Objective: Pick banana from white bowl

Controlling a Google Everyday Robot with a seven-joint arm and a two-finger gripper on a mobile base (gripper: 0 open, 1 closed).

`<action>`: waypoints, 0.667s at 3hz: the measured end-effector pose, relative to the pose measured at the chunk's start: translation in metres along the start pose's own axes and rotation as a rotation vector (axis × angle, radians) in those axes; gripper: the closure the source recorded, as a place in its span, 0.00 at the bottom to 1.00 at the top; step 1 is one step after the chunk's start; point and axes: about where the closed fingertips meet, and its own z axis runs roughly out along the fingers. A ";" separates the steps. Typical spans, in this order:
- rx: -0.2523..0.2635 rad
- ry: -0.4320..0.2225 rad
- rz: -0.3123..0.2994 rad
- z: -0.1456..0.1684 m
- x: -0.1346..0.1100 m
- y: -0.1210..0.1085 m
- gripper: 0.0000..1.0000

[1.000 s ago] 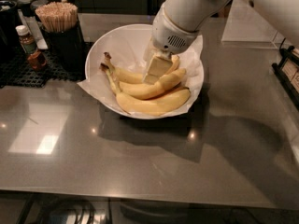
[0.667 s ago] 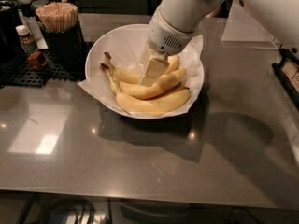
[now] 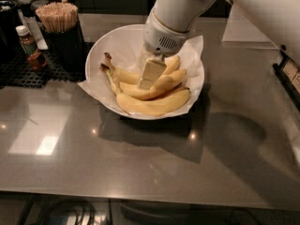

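Change: the end effector (image 3: 149,76) sits slightly lower and further left than a second ago, sunk deeper among the bananas (image 3: 154,104).
Bananas: none has shifted or lifted over that second; they lie in the same fan, stems to the left.
Meaning for the task: this looks like the last of the descent into a grasp, and the pick itself is not yet done.
End effector state: it presses against the upper-middle bananas, but it is open and not yet gripping one; I cannot tell how wide.
Task thing: the bananas lie in the white bowl (image 3: 105,43), on its crinkled paper lining, toward the back of the surface (image 3: 140,163).
Arm: the arm (image 3: 180,8) comes down from the upper right, over the bowl's far rim.
Left side: the dark cup of wooden sticks (image 3: 65,41) stands just beside the bowl's left rim, with a small bottle (image 3: 26,41) on a black mat (image 3: 23,74) beyond it; little room that way.
Right side: a dark object (image 3: 288,74) sits at the far right edge, well apart from the bowl.
Open room: bare surface lies in front and to the right, up to the near edge; straight up seems the safest exit.
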 end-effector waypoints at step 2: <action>0.004 -0.062 0.028 0.011 0.015 -0.004 0.46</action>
